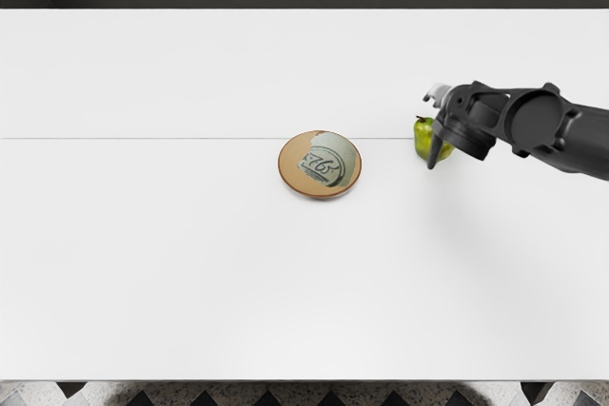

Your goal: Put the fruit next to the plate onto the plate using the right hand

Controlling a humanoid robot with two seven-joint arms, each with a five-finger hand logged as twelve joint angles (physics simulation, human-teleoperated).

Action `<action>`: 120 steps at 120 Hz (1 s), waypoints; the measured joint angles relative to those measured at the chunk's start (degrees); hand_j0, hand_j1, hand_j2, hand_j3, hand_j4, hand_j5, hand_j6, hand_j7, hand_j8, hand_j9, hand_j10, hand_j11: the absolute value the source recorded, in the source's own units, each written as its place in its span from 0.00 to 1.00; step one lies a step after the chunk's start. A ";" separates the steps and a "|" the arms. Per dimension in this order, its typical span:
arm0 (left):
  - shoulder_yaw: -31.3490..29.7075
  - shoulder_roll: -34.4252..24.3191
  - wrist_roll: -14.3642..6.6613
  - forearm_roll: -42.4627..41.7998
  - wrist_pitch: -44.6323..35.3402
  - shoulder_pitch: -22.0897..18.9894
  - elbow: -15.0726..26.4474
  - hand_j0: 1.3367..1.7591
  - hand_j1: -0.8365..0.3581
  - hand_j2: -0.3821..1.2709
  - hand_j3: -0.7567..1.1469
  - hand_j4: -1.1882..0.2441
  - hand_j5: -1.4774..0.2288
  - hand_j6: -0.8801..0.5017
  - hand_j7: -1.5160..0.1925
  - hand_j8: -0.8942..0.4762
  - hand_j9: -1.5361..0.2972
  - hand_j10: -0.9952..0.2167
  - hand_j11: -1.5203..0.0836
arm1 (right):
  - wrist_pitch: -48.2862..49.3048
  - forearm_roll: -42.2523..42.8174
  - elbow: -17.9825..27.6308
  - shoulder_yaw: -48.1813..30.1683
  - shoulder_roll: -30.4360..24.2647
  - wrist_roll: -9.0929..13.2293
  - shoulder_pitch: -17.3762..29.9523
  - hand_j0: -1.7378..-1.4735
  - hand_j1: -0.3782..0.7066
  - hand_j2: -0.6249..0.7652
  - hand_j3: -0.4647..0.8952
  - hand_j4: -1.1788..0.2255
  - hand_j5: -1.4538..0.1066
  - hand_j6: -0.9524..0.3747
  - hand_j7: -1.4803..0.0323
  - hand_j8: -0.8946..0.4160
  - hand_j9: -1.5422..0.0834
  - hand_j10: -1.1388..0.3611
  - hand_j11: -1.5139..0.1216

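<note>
The white table point(190, 263) carries a brown-rimmed plate point(320, 164) and a green fruit point(422, 140).

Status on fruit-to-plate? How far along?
Done: only the approach. The right hand sits against the green fruit, covering its right side. In hand: the grasp, which this view cannot confirm; the fruit looks to be on the table, right of the plate. Left: lift, carry it left to the plate, which holds no fruit, and set it down.

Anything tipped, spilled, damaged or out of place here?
Nothing stands out. The plate lies flat on the table; the green fruit sits stem-up beside it, off the plate, partly hidden by the right hand.
</note>
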State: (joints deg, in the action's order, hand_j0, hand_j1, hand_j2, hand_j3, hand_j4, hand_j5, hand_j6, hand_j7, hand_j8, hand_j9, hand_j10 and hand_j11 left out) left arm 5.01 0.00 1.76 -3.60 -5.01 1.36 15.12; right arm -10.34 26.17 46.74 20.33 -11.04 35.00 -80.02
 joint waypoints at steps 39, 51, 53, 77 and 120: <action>0.00 0.00 0.00 0.00 0.00 -0.05 0.00 0.76 0.99 0.23 0.40 0.83 0.87 0.64 0.89 0.65 0.84 0.82 0.95 | -0.11 -0.06 -0.49 0.08 1.53 0.00 0.67 0.30 0.20 0.43 0.34 0.73 0.80 0.60 0.85 0.56 0.82 0.65 0.80; 0.00 0.00 0.00 0.00 0.00 -0.04 0.00 0.76 0.99 0.23 0.40 0.83 0.87 0.64 0.89 0.65 0.84 0.82 0.95 | -0.12 -0.07 -0.56 0.12 1.75 0.00 0.56 0.30 0.26 0.42 0.34 0.69 0.76 0.56 0.80 0.52 0.78 0.62 0.76; 0.00 0.00 0.00 0.00 0.00 -0.01 0.00 0.76 0.99 0.23 0.40 0.83 0.87 0.64 0.89 0.65 0.84 0.82 0.95 | -0.12 -0.07 -0.58 0.13 1.76 0.00 0.53 0.30 0.27 0.42 0.34 0.68 0.75 0.55 0.79 0.51 0.77 0.61 0.75; 0.00 0.00 0.00 0.00 0.01 -0.01 0.00 0.76 0.99 0.23 0.40 0.83 0.87 0.64 0.89 0.65 0.84 0.82 0.95 | 0.08 -0.15 -1.37 0.00 1.82 0.00 0.59 0.31 0.52 0.44 0.34 0.50 0.53 0.35 0.56 0.38 0.56 0.47 0.54; -0.01 0.00 0.00 0.00 0.00 -0.01 0.00 0.76 0.99 0.23 0.40 0.83 0.87 0.64 0.89 0.65 0.84 0.82 0.95 | 14.94 -4.15 -5.47 -11.53 0.88 0.17 0.56 0.33 0.57 0.69 0.34 0.27 0.25 0.30 0.29 0.47 0.29 0.55 0.30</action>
State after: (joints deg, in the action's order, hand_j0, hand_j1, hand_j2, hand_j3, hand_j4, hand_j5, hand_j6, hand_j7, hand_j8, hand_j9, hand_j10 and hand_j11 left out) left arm 5.01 0.00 1.76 -3.60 -5.01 1.35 15.12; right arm 4.60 22.02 41.27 8.80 -10.17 35.17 -79.46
